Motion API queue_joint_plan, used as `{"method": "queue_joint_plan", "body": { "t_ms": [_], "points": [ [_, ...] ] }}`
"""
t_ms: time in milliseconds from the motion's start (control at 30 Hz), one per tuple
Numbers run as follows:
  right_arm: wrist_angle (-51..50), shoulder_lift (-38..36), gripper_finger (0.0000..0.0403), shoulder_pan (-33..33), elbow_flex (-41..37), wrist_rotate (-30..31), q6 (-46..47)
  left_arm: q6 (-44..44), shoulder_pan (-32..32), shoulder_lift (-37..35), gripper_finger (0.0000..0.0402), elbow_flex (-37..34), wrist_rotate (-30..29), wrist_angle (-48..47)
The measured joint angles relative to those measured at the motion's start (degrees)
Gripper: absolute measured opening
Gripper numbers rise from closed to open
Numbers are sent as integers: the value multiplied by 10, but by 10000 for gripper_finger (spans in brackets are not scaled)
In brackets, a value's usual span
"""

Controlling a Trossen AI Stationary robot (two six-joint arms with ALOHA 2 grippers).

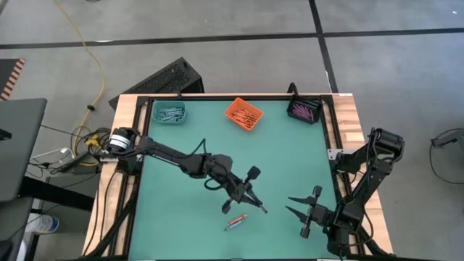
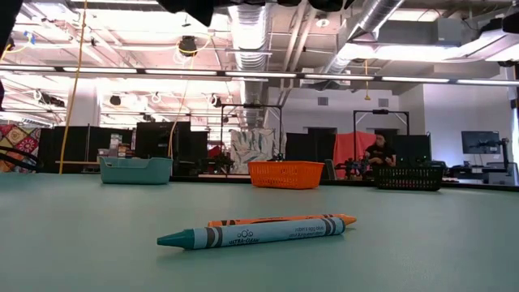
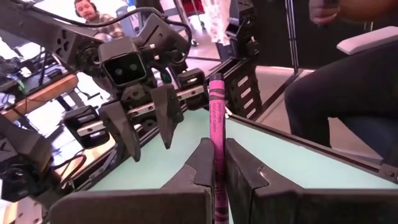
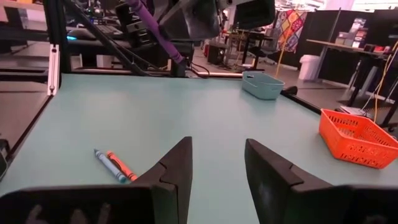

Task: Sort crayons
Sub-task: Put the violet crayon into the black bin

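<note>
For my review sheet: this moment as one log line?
left gripper: shut on purple crayon | right gripper: open, idle | blue and orange crayons: on table

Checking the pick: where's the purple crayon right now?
The purple crayon is clamped in the left tool, raised above mid-table in the high view, just beyond the blue crayon and orange crayon lying on the mat.

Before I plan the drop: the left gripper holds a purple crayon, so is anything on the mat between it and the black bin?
Nothing visible. The left gripper grips the purple crayon above the mat's middle; the mat toward the black bin is bare. The right gripper waits open, off that line.
</note>
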Motion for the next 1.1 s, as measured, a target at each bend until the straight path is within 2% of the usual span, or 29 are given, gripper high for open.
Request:
{"method": "queue_joint_plan", "body": {
  "t_ms": [300, 1100],
  "points": [
    [15, 0, 142, -1, 0, 34, -8, 5, 11, 0, 0, 0, 40, 18],
    [26, 0, 142, -25, 0, 30, -30, 7, 11, 0, 0, 0, 48, 17]
  ]
}}
